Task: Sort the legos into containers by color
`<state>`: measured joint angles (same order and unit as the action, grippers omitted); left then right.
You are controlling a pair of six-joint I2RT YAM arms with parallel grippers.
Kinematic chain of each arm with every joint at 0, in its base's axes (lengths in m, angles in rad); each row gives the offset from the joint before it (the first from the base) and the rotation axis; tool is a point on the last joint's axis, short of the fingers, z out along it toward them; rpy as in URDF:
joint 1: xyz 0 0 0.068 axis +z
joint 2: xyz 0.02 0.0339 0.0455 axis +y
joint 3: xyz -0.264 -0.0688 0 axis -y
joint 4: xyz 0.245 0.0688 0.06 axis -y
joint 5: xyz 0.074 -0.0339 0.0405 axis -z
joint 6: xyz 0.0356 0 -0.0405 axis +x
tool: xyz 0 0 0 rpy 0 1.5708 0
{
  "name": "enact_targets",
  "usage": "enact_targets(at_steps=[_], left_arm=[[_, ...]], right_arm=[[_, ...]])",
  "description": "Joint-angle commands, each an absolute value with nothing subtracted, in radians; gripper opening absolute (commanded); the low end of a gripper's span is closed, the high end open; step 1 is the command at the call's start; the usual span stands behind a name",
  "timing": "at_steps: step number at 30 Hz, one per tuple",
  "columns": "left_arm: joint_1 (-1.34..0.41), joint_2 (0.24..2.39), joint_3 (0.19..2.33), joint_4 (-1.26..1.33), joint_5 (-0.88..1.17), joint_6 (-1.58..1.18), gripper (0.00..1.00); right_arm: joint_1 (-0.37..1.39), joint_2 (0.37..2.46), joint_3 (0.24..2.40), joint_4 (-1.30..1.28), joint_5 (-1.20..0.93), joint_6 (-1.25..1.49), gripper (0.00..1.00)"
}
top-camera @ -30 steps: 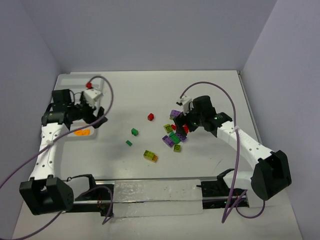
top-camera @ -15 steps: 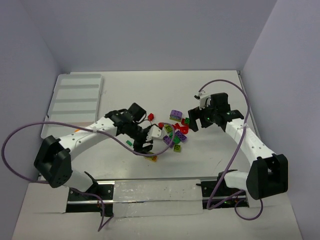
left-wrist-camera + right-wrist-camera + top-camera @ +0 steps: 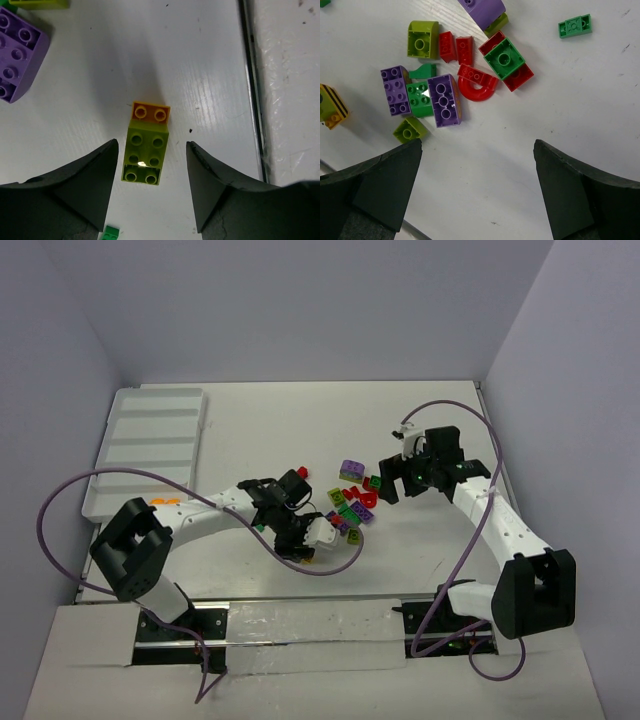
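Barely begun. Only few orange pieces in flat white plastic tray, far from both finger pairs. Lime-yellow studded brick, small orange brick touching, between parted left gripper fingers, ungripped. Mixed-colour plastic brick pile ahead of wide-spread right gripper fingers, unsorted.

Tray at far left of surface; brick pile centre-right; brick pair nearer front edge, lying between left end effector fingers, apart from both.
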<state>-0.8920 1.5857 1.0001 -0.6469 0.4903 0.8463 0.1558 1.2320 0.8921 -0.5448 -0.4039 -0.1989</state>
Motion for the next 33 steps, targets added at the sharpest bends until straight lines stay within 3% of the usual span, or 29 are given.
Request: enact_targets(at_steps=[1, 4, 9, 15, 20, 27, 33], left_arm=[[-0.899, 1.589, 0.979, -0.508, 0.419, 0.832, 0.64], [-0.901, 1.600, 0.970, -0.479, 0.402, 0.830, 0.62], [-0.904, 1.601, 0.943, -0.458, 0.400, 0.841, 0.51], [-0.905, 1.601, 0.936, -0.490, 0.426, 0.853, 0.48], [-0.905, 1.596, 0.937, -0.488, 0.439, 0.840, 0.33], [-0.864, 1.521, 0.965, -0.461, 0.508, 0.685, 0.01], [-0.675, 1.412, 1.047, -0.429, 0.699, 0.403, 0.00]], right_arm=[[0.147, 1.220, 0.936, -0.549, -0.430, -0.190, 1.00], [0.147, 1.219, 0.937, -0.549, -0.431, -0.190, 1.00], [0.147, 1.218, 0.938, -0.550, -0.430, -0.195, 1.00], [0.147, 1.236, 0.946, -0.551, -0.437, -0.201, 1.00], [0.147, 1.245, 0.959, -0.551, -0.441, -0.202, 1.00], [0.148, 1.210, 0.967, -0.539, -0.492, -0.210, 0.99], [0.152, 1.169, 0.997, -0.555, -0.657, -0.247, 0.98]])
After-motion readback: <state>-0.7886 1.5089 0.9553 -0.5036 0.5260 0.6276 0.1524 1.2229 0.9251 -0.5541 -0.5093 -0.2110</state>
